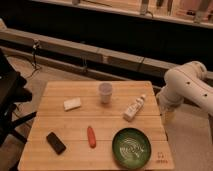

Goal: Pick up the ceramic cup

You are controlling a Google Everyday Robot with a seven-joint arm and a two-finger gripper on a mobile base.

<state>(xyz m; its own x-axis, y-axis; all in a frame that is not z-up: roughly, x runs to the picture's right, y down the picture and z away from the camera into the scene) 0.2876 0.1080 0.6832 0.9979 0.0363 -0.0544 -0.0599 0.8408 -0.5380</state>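
Observation:
The ceramic cup [105, 92] is a small pale grey-white handleless cup. It stands upright on the wooden table [60, 125], at the back near the middle. My white arm [187, 85] comes in from the right. Its gripper [166, 118] hangs beside the table's right edge, well to the right of the cup and apart from it. It holds nothing that I can see.
A slim white bottle [134, 108] with a label lies between the cup and the gripper. A pale block [72, 104] lies left of the cup. A red-orange carrot-like thing [91, 136], a black flat object [56, 142] and a green plate [131, 147] are at the front.

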